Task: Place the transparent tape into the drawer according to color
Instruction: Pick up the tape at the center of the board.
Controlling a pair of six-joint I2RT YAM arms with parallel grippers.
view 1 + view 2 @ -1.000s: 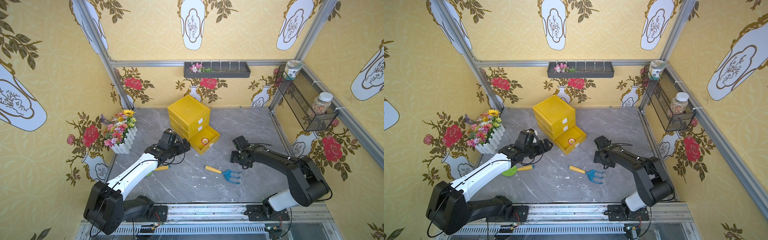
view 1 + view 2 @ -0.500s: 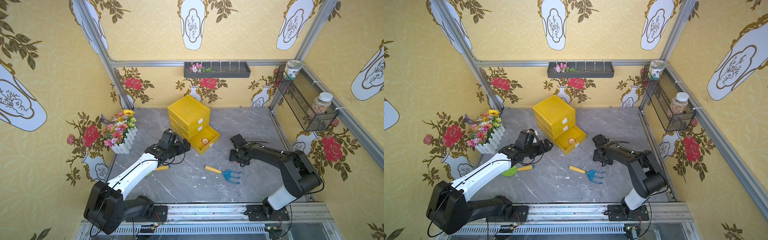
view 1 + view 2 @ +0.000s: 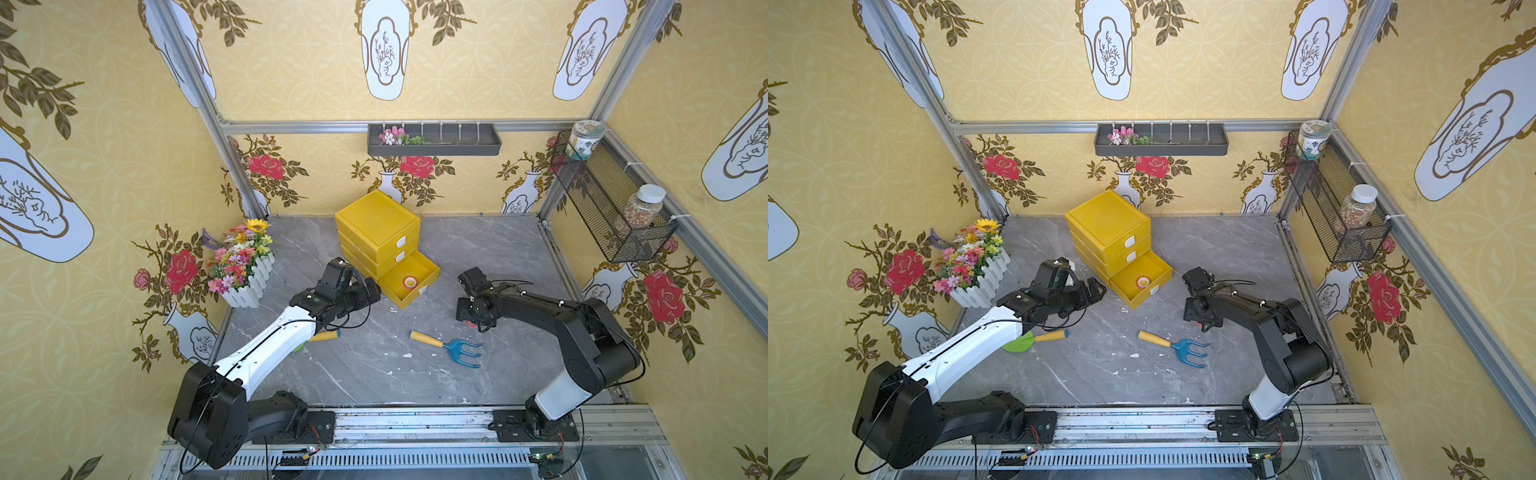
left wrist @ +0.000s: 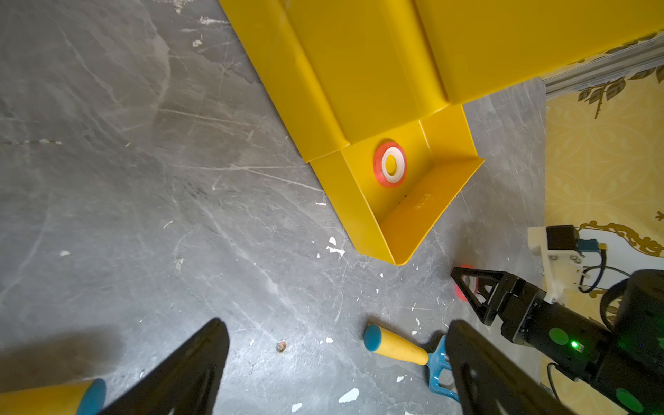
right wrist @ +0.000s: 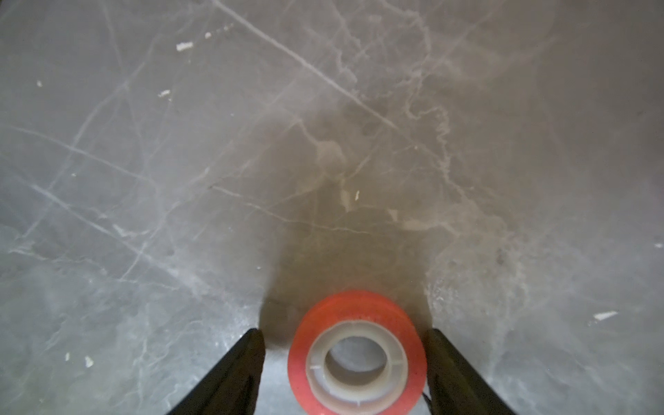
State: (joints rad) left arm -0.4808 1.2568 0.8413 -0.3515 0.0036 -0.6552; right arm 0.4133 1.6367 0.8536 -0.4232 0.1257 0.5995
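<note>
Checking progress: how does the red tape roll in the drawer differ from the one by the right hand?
The drawer roll lies inside the open bottom drawer; the table roll sits on the table. The table roll is between the right hand's open fingers; the drawer roll lies untouched. Both are red with pale cores.

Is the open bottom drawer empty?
No, a red tape roll with a pale core lies flat on the floor of the open bottom drawer.
</note>
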